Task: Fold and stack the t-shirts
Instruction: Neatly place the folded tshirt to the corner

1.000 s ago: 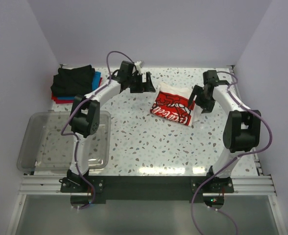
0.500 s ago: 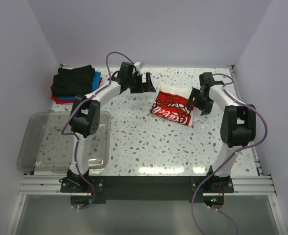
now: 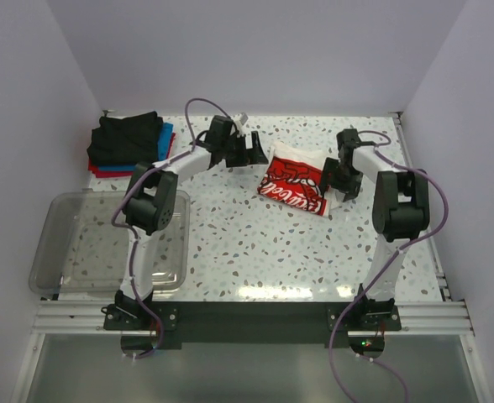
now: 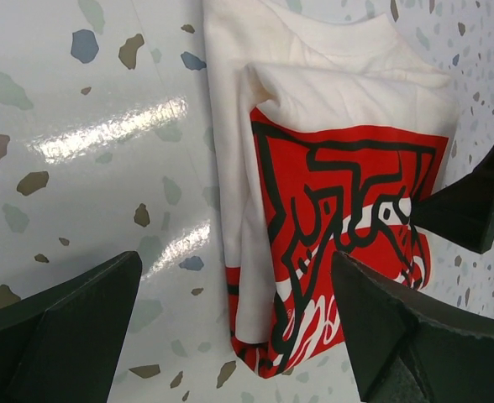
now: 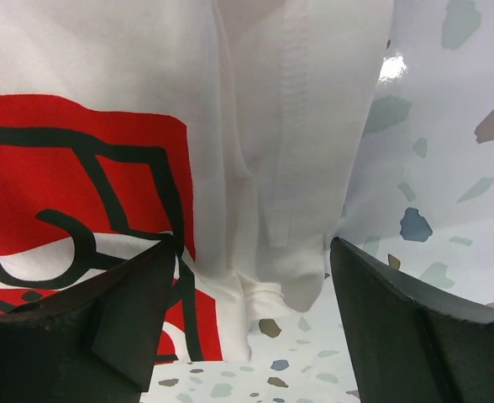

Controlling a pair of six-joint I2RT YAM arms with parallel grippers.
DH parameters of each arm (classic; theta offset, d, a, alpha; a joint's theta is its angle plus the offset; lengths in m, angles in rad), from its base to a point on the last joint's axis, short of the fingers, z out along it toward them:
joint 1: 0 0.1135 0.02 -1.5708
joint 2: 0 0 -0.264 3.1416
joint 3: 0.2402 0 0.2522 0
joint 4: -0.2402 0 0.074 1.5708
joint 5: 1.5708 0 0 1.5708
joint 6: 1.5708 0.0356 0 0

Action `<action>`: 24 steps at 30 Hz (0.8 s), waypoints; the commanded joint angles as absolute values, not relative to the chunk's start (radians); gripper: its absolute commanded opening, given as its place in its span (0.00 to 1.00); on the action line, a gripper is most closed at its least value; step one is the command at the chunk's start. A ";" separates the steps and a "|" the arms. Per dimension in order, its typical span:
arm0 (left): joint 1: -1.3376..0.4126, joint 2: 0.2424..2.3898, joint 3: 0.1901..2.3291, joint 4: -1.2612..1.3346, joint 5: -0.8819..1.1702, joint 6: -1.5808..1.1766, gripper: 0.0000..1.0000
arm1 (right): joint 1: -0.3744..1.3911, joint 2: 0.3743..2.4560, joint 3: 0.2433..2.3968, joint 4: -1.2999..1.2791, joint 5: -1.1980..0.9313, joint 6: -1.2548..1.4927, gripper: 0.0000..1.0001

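Toward the back middle of the speckled table (image 3: 255, 252) lies the white tee (image 3: 296, 186), folded into a soft, slightly lumpy rectangle. Its bold red-and-black print faces up, and there's plain stitched cotton along its right edge. Hovering right over that edge is the right pincer (image 3: 338, 180), jaws spread wide, nothing pinched. Just off the shirt's left side, the left pincer (image 3: 249, 153) gapes fully too, empty. Way over at far left, the black, blue and red tees (image 3: 128, 143) sit stacked, with the clear plastic tub (image 3: 62, 200) nearer.
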State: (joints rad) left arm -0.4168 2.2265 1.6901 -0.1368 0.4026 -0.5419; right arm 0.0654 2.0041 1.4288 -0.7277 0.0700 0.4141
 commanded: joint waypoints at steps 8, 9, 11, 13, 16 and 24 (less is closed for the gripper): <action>-0.440 2.287 1.720 -0.139 0.370 -0.552 1.00 | 0.103 2.066 1.399 -0.646 0.034 0.350 0.76; -0.448 2.293 1.738 -0.152 0.359 -0.552 1.00 | 0.107 2.063 1.397 -0.643 0.034 0.348 0.76; -0.454 2.312 1.750 -0.172 0.342 -0.549 1.00 | 0.124 2.063 1.397 -0.640 0.029 0.344 0.75; -0.460 2.321 1.746 -0.166 0.353 -0.558 1.00 | 0.144 2.066 1.404 -0.641 0.028 0.341 0.75; -0.471 2.326 1.736 -0.158 0.370 -0.568 1.00 | 0.166 2.071 1.410 -0.646 0.034 0.341 0.75; -0.532 2.359 1.697 -0.126 0.406 -0.612 1.00 | 0.213 2.088 1.442 -0.652 0.028 0.350 0.75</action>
